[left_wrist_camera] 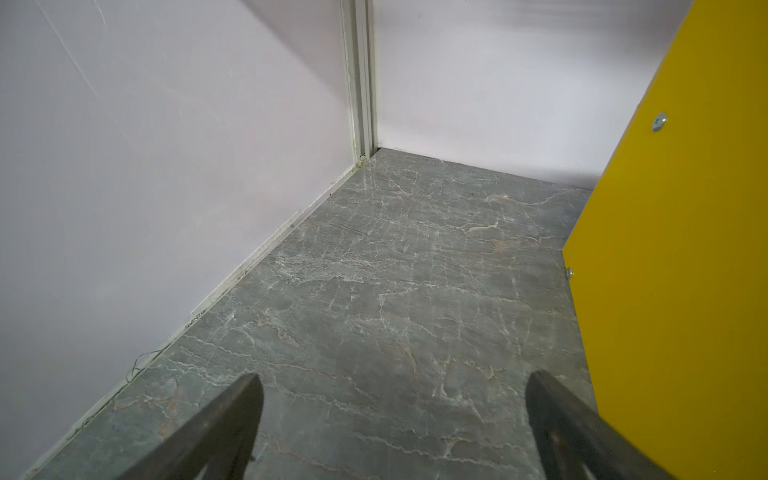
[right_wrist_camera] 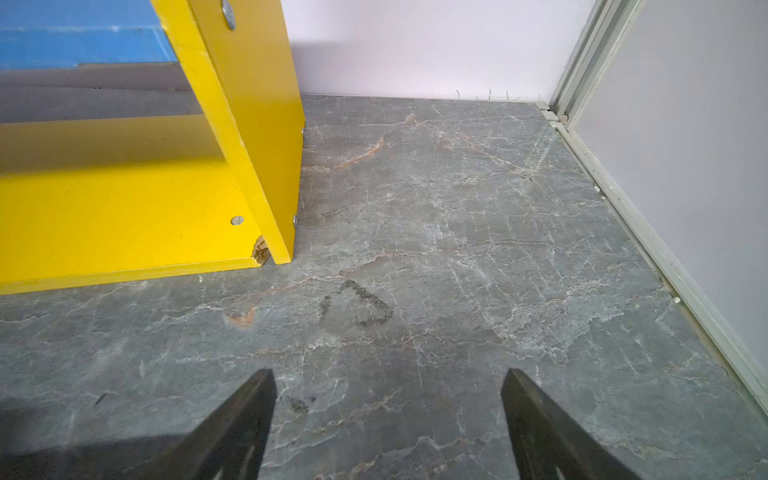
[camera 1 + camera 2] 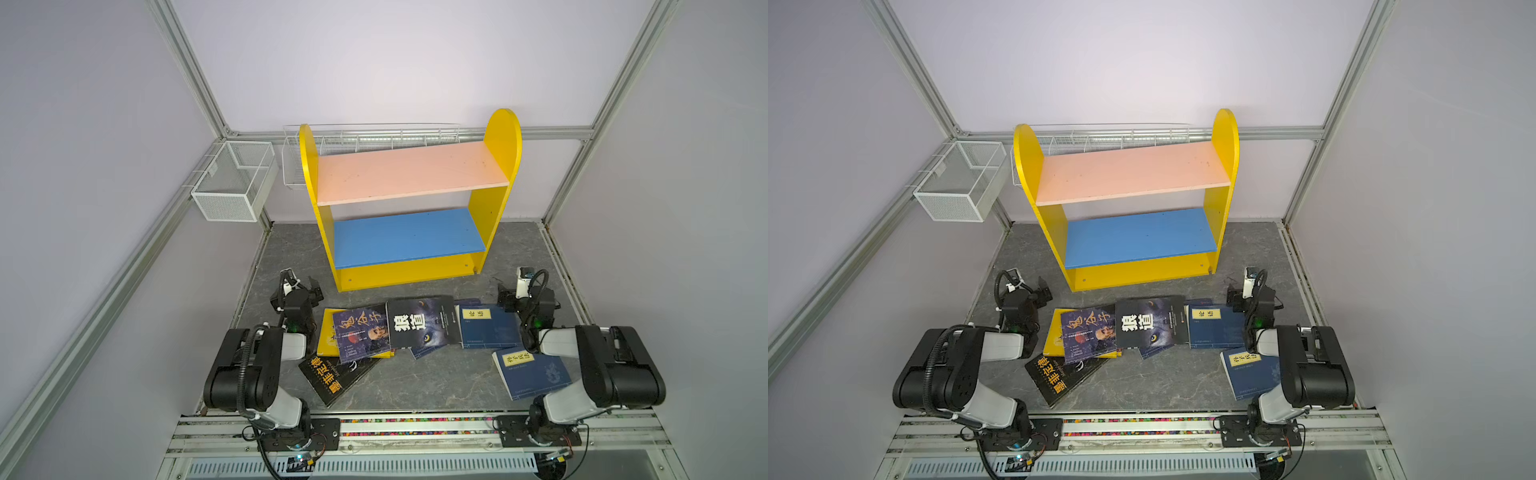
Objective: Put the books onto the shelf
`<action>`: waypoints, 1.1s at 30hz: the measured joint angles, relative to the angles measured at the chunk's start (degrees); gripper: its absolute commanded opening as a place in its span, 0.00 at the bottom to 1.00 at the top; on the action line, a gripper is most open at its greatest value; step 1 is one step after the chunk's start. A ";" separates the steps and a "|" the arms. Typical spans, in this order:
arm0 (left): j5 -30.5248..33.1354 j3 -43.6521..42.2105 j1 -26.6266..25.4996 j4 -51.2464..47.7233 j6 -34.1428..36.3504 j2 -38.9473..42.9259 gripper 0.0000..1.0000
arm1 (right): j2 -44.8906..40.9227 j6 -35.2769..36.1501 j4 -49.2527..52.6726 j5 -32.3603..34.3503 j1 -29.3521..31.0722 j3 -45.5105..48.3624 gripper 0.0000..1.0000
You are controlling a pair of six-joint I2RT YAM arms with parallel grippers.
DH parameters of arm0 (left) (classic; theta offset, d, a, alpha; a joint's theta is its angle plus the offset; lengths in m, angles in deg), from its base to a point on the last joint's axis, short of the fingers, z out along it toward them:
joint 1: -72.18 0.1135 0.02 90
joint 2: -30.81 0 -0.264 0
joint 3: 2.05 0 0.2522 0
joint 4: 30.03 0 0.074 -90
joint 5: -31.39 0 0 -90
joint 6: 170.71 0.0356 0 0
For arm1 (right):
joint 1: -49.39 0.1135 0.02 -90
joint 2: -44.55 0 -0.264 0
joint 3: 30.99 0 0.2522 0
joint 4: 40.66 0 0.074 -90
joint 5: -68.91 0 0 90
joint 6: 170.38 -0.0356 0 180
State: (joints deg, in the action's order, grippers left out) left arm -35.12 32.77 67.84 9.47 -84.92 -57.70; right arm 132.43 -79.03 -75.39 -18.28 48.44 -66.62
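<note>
**Status.** None of the books (image 3: pixel 415 328) is on the shelf (image 3: pixel 503 137). Its pink board (image 3: pixel 411 172) and blue board (image 3: pixel 407 237) are both bare. The books lie flat on the surface (image 3: pixel 415 386) in front of the shelf, between my two arms.

**Pincers.** The left pincer (image 1: pixel 395 376) has its jaws wide apart and empty, over bare surface just beside the shelf's side panel. The right pincer (image 2: pixel 388 372) is likewise apart and empty, near the shelf's other foot.

**Hazards, as I judge them:**
1. The wolf-face book (image 3: pixel 422 322), purplish book (image 3: pixel 361 332), yellow book (image 3: pixel 325 332) and black book (image 3: pixel 332 376) overlap one another. Pulling one will likely drag its neighbours.
2. Thin covers lying flat on a smooth surface give a jaw no edge to get under. A grab from above may only crease a cover or slide the book away.
3. One navy book (image 3: pixel 530 372) lies partly beneath my right arm, near the front edge. A careless swing could sweep it off.
4. The shelf stands skewed to the back wall and looks light, so a push while loading could shift it. A chipped corner (image 2: pixel 259 251) shows at its base.
5. Paperbacks this thin, set upright, may flop over or slip off a board.
</note>
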 measured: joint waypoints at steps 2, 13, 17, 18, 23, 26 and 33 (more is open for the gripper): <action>0.00 0.00 0.00 0.00 0.00 0.00 0.99 | 0.00 0.00 0.04 -0.15 0.00 0.00 0.88; 0.00 0.00 0.00 0.00 0.04 0.00 0.99 | 0.00 0.00 0.04 -0.66 0.00 0.00 0.88; 0.00 0.00 -0.02 0.02 0.11 0.00 0.99 | 0.00 0.00 0.07 -0.76 0.00 0.00 0.88; 0.00 0.00 -0.02 0.00 0.17 -0.02 0.99 | 0.00 0.00 0.07 -0.76 0.00 0.00 0.88; 0.02 0.00 -0.02 0.00 0.20 -0.02 0.99 | 0.00 0.00 0.20 -0.76 -0.09 0.00 0.88; 0.00 0.00 -0.02 0.00 0.20 -0.02 0.99 | 0.00 0.00 0.20 -0.76 -0.09 0.00 0.88; 0.02 0.00 -0.02 0.00 0.22 -0.02 0.99 | 0.00 0.00 0.20 -0.81 -0.09 0.00 0.88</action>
State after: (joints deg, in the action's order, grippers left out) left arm -35.10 32.77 67.82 9.47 -84.70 -57.73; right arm 132.43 -79.03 -75.19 -19.09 48.35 -66.62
